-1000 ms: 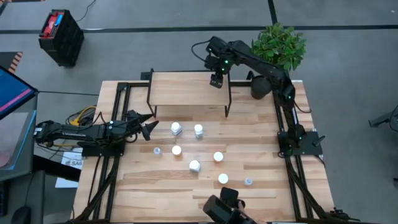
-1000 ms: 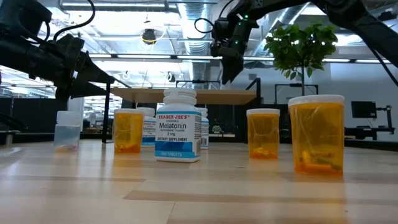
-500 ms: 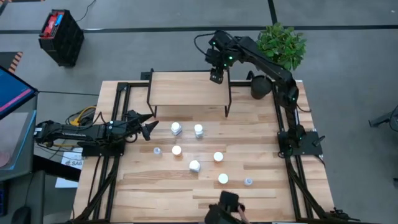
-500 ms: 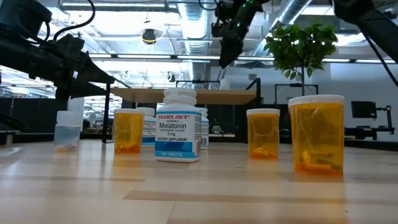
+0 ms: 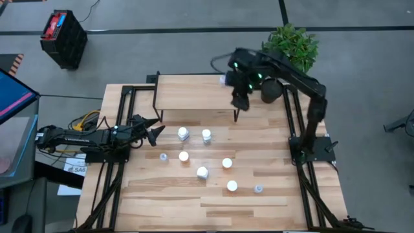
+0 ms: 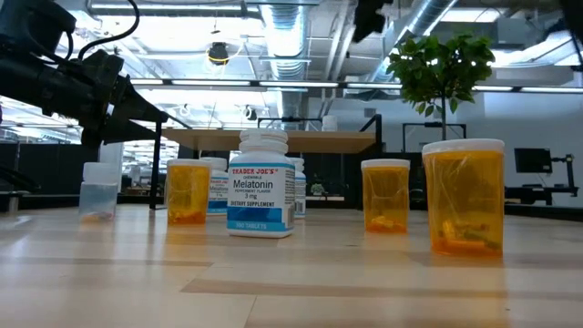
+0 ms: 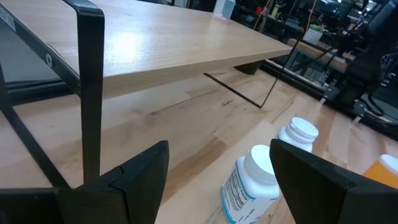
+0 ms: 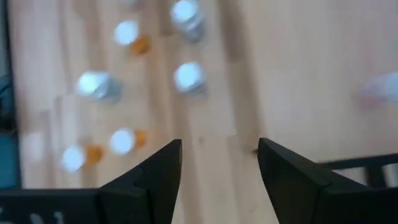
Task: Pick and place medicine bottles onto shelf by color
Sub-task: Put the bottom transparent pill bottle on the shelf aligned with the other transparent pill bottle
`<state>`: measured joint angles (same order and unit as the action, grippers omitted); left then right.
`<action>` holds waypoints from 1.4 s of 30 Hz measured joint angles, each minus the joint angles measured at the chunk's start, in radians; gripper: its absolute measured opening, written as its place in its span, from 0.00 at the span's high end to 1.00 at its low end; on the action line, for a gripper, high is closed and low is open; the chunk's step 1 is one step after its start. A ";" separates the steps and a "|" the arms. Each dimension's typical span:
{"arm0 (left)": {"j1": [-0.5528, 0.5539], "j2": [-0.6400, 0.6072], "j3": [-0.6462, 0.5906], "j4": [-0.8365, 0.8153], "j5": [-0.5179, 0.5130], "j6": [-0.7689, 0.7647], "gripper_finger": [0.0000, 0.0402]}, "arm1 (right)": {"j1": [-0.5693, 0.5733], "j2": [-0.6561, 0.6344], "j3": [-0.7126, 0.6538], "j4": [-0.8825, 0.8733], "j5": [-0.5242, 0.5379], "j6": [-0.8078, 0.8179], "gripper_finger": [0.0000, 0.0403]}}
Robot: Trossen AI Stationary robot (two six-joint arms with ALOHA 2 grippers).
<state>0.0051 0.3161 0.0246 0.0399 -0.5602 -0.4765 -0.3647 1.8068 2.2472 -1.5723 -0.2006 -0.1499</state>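
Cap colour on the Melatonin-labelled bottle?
White, same as its body: the white cylindrical Melatonin-labelled bottle shows best in the low view.

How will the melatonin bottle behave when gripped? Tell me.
The melatonin bottle is probably rigid: opaque plastic with a cap. Standing upright on a flat base, it likely resists tipping. Its smooth round side may slip.

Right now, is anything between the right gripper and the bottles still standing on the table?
Nothing visible blocks it. The right gripper hangs open and empty above the near right corner of the shelf. The medicine bottles stand in the open on the table, in front of the shelf. The left gripper waits open at the table's left.
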 joint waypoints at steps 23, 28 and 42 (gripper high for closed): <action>-0.086 0.294 0.506 -0.544 0.302 0.246 0.38 | 0.555 -0.469 -0.673 0.100 0.216 0.616 0.42; -0.158 0.520 0.672 -0.769 0.292 0.250 0.39 | 0.649 -0.466 -0.697 0.111 0.267 0.803 0.42; -0.249 0.702 0.811 -0.916 0.317 0.345 0.39 | 0.938 -0.371 -0.883 0.241 0.282 1.295 0.42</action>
<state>-0.2441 1.0179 0.8352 -0.8758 -0.2429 -0.1310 0.5734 1.4361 1.3643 -1.3317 0.0814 1.1455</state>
